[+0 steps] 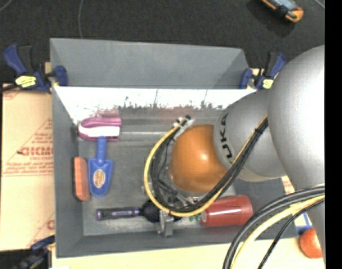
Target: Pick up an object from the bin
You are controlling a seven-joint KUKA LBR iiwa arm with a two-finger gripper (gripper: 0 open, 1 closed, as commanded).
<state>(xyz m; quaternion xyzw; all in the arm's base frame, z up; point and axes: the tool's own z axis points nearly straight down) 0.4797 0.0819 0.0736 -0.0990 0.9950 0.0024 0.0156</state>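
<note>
My gripper is low at the bin's front edge, below the orange wrist cover. Right beside it on the left lies a brush with a purple handle, its dark head touching or almost touching the gripper. A red bottle-like thing lies on its side just right of the gripper, partly under the cables. I cannot see anything held in the gripper.
On the bin's left side lie a blue scoop with a round label, an orange oblong block next to it, and a pink and white thing at the back left. The arm and cables cover the bin's right half.
</note>
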